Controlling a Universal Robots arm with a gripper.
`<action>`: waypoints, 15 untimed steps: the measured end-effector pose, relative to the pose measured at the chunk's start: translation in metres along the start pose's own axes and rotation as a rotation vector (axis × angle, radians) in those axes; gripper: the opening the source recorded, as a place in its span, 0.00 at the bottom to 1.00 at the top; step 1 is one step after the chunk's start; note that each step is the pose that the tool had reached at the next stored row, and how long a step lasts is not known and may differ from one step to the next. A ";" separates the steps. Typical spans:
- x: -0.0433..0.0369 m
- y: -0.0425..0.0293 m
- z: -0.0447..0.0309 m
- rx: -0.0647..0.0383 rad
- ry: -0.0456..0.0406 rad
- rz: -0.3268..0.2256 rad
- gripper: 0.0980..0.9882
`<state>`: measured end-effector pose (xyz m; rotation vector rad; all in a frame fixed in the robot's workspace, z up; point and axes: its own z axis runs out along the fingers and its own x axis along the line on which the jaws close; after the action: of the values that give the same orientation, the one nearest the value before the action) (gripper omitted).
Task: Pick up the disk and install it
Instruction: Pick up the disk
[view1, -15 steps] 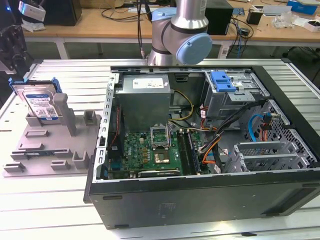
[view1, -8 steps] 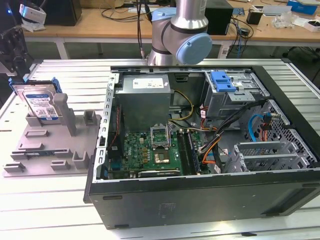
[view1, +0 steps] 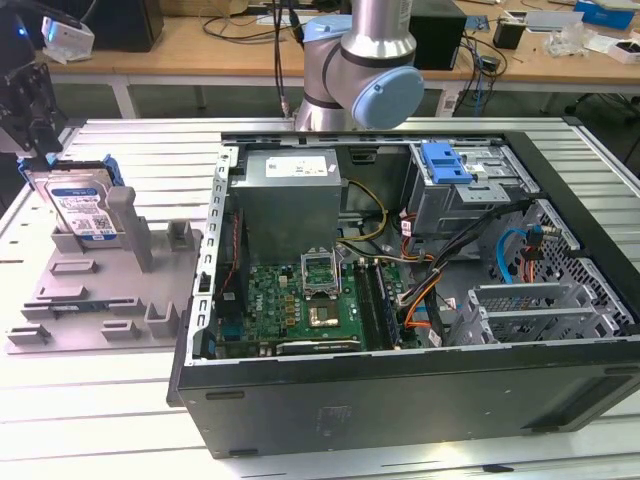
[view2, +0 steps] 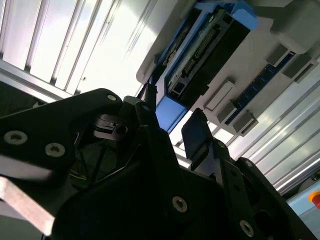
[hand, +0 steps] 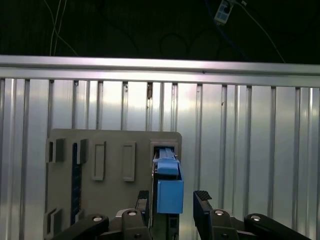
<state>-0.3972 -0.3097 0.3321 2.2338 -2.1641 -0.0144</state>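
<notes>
Hand (hand: 173, 201) spread astride upper edge of disk (hand: 169, 186).

1. Slatted aluminium desk (view1: 100, 430): carries every item listed in 2 to 7. Its ribbed surface is also seen in the first wrist view (hand: 250, 150).
2. Grey fixture plate (view1: 90, 300): lies flat on the desk at the exterior view's left, just beside the computer case. It has upright posts and rectangular slots.
3. Computer case (view1: 400, 400): black, lying on its side, interior exposed upward.
4. Power supply (view1: 290, 190): grey metal box with a white sticker, in the case's far corner toward the exterior view's left.
5. Motherboard (view1: 290, 305): green, on the case floor, just in front of the power supply; CPU socket (view1: 325, 318) near its centre.
6. Drive cage (view1: 480, 195): grey metal, toward the exterior view's right, with a bare blue plastic tab (view1: 445, 163) on top.
7. Cable bundle (view1: 425, 285): orange and black, between motherboard and drive cage.
8. Wooden desk (view1: 200, 40): in the background, cluttered.
</notes>
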 end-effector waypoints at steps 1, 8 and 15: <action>0.0000 0.0001 0.0010 0.000 0.0000 0.000 0.43; -0.0001 0.0009 0.0068 0.000 0.0000 0.000 0.43; -0.0002 0.0018 0.0118 0.000 0.0001 0.000 0.43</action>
<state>-0.3993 -0.3098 0.3203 2.2337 -2.1640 -0.0145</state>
